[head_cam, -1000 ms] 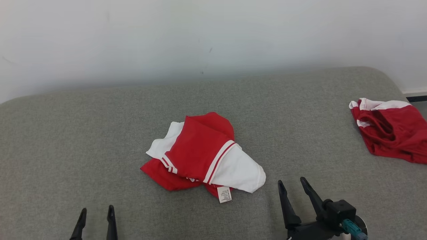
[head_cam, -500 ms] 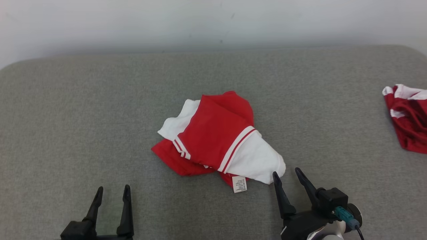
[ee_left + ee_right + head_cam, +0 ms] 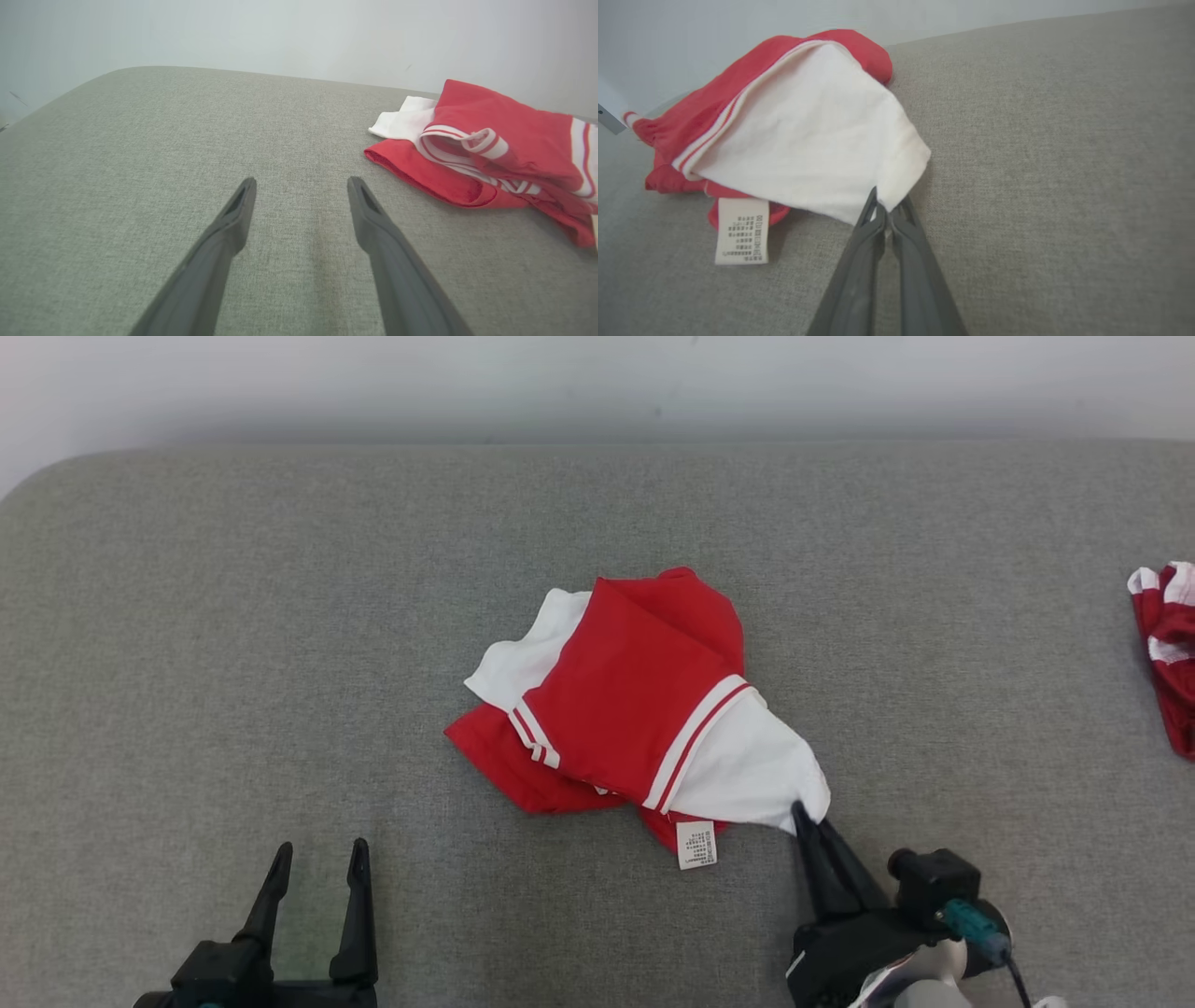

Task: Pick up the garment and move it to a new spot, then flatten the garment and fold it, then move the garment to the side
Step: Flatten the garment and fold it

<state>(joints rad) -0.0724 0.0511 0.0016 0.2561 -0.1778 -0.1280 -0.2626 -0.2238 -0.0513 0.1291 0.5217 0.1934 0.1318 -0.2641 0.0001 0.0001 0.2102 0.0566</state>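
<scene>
A crumpled red and white garment (image 3: 644, 709) lies in the middle of the grey cushion (image 3: 280, 616), a white care label sticking out at its near edge. My right gripper (image 3: 805, 817) is shut on the garment's white near-right corner; the right wrist view shows the garment (image 3: 798, 135) with the right gripper (image 3: 885, 205) pinching a fold of its white hem. My left gripper (image 3: 317, 854) stands open at the lower left, well clear of the cloth. In the left wrist view the left gripper (image 3: 301, 184) is over bare cushion, with the garment (image 3: 490, 144) off to its right.
A second red and white garment (image 3: 1167, 644) lies at the cushion's right edge. A pale wall (image 3: 597, 383) runs behind the cushion. Bare grey fabric stretches to the left and in front of the middle garment.
The head camera has tilted down and turned, shifting the whole picture. My right gripper has reached forward to the white corner and closed on it. The left gripper stays open.
</scene>
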